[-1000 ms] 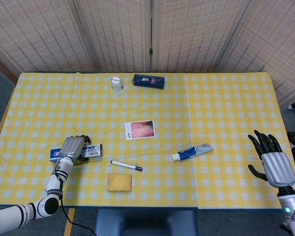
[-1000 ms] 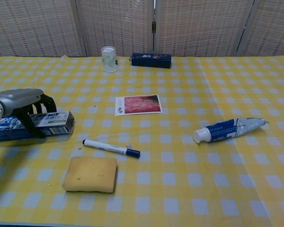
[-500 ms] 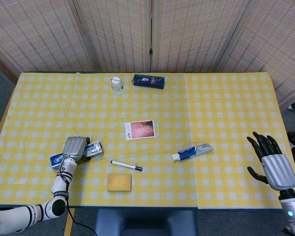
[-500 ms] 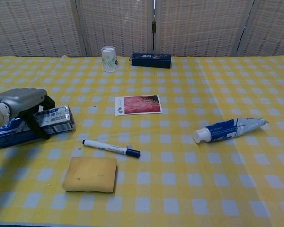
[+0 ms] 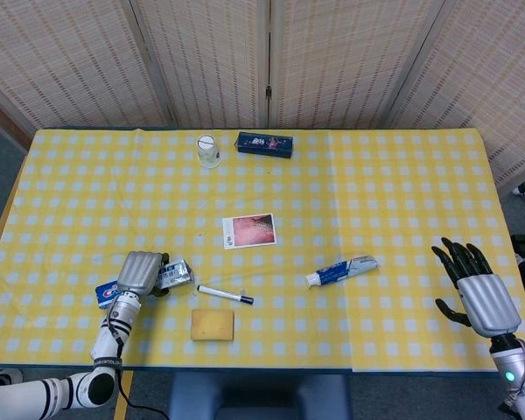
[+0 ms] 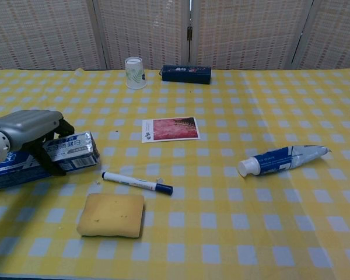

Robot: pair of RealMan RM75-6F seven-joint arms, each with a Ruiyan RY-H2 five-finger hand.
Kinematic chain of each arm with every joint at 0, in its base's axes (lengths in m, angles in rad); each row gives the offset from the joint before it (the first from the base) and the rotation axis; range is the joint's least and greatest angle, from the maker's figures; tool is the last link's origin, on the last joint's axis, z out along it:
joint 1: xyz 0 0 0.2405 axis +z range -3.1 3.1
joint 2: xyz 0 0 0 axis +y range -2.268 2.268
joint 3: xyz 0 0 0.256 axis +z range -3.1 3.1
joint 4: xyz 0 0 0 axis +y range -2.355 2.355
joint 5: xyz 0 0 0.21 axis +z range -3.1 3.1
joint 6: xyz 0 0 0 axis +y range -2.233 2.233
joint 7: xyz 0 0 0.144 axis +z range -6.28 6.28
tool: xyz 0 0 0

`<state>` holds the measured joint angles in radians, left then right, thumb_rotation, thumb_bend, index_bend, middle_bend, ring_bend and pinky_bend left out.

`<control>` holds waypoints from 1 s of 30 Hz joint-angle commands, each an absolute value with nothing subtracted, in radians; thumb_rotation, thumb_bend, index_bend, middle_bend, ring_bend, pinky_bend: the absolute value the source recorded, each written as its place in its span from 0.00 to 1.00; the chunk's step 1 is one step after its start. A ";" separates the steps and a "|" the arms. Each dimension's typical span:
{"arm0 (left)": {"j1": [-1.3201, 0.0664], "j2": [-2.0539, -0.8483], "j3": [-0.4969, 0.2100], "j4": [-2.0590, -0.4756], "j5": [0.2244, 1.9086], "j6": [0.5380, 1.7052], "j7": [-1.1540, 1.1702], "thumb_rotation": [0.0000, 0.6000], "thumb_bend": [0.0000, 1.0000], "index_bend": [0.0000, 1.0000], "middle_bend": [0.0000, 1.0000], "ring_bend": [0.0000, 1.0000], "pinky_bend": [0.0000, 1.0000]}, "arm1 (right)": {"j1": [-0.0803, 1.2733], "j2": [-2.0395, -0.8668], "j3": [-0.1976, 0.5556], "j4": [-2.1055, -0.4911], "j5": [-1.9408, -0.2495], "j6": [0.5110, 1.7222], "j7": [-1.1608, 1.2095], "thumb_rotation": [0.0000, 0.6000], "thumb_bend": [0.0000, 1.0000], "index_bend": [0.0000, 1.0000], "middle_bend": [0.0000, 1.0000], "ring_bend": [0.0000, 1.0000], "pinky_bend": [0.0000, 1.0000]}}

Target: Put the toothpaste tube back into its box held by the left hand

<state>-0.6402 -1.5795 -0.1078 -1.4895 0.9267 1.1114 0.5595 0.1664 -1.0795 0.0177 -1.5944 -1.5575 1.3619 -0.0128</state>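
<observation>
My left hand (image 5: 141, 272) (image 6: 27, 128) grips the blue and white toothpaste box (image 5: 174, 274) (image 6: 72, 149) near the table's front left, its silvery open end turned toward the middle. The toothpaste tube (image 5: 342, 270) (image 6: 282, 158) lies flat on the yellow checked cloth right of centre, white cap pointing left. Far off at the front right edge, my right hand (image 5: 470, 287) hovers open with fingers spread and nothing in it. It shows only in the head view.
A marker pen (image 5: 225, 295) (image 6: 137, 182) and a yellow sponge (image 5: 213, 325) (image 6: 111, 214) lie just right of the box. A photo card (image 5: 249, 231) (image 6: 170, 129) sits mid-table. A paper cup (image 5: 208, 150) (image 6: 135, 72) and a dark blue box (image 5: 264, 144) (image 6: 186, 74) stand at the far edge.
My left hand has lifted and turned the box, its open end swinging toward the table's middle. My right hand has drifted slightly left and nearer.
</observation>
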 commanded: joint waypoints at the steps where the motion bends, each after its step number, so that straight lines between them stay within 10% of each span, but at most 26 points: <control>1: -0.622 -1.563 -0.097 -1.508 0.960 1.126 0.532 1.00 0.16 0.62 0.64 0.61 0.66 | 0.164 -1.082 0.015 -1.599 -1.563 1.369 -0.019 1.00 0.32 0.00 0.00 0.00 0.00; 30: -0.591 -1.574 -0.098 -1.486 0.947 1.097 0.532 1.00 0.15 0.51 0.55 0.45 0.59 | 0.148 -1.075 0.002 -1.603 -1.594 1.407 -0.011 1.00 0.32 0.00 0.00 0.00 0.00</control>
